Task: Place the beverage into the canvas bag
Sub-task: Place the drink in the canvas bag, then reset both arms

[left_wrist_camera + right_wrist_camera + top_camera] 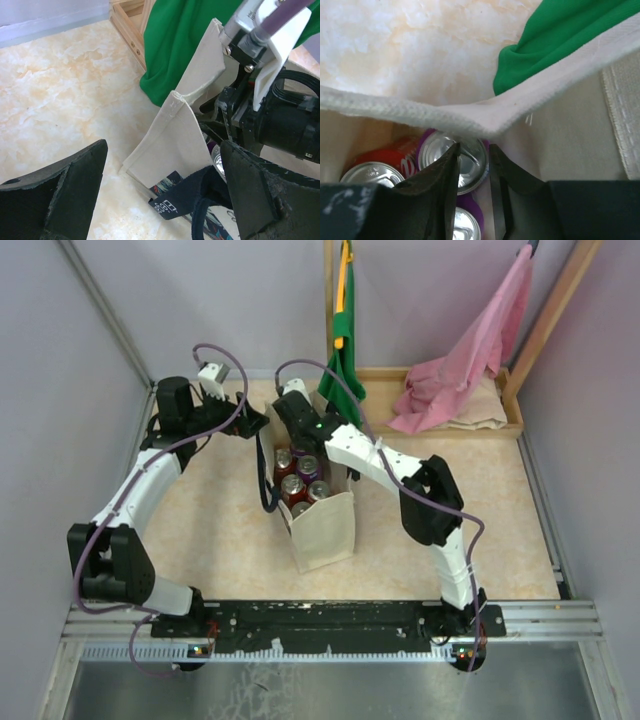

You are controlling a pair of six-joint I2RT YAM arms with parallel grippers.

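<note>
The cream canvas bag (325,530) with navy handles stands upright and open in the middle of the desk (210,530), packed with upright red and purple cans (298,480), one purple can (432,152) sitting near its far end.

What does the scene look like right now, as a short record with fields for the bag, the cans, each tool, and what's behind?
canvas bag: standing upright, top open
cans: several inside, red and purple, silver tops up
right tool: inside the bag mouth, just above a can top, jaws narrowly parted
left tool: wide open, straddling the bag's edge, not clamped
behind: green cloth and pink cloth, both hanging
</note>
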